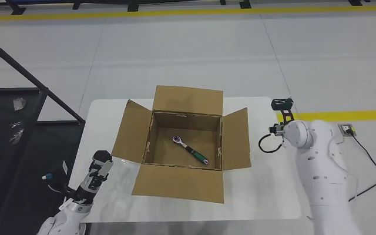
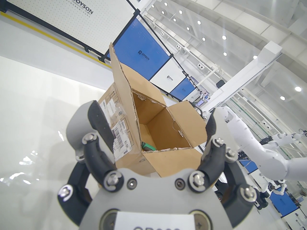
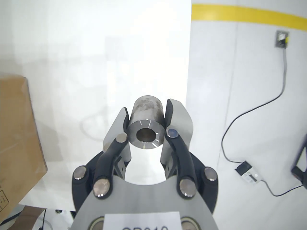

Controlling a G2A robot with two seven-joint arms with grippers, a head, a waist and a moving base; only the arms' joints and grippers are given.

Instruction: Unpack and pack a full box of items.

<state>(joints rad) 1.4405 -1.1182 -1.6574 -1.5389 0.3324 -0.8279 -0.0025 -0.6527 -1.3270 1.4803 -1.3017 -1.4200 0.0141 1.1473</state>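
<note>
The jaws of the left gripper [image 2: 153,118] are spread wide, and nothing is held between them. Ahead of these jaws, near but not touched, an open cardboard box [image 1: 183,101] is placed on the white tabletop [image 1: 258,194]. Its four flaps are folded outward. The flap nearest to the left jaws is raised, and printed labels are seen on the box wall below it. On the bottom of the box a ratchet wrench [image 1: 189,148] with a green handle is laid diagonally, well beyond the left jaws. Its green end is seen past the torn edge of the box in the left wrist view.

On the other side of the box, the jaws of the right gripper [image 3: 146,110] are closed on a hollow metal cylinder [image 3: 146,123]. The cylinder is held by its round side, with its open end turned toward the wrist. Under these jaws the edge of the tabletop is seen. To one side of them a corner of the box is found, and to the other side a black cable [image 3: 254,111] is laid on the floor.
</note>
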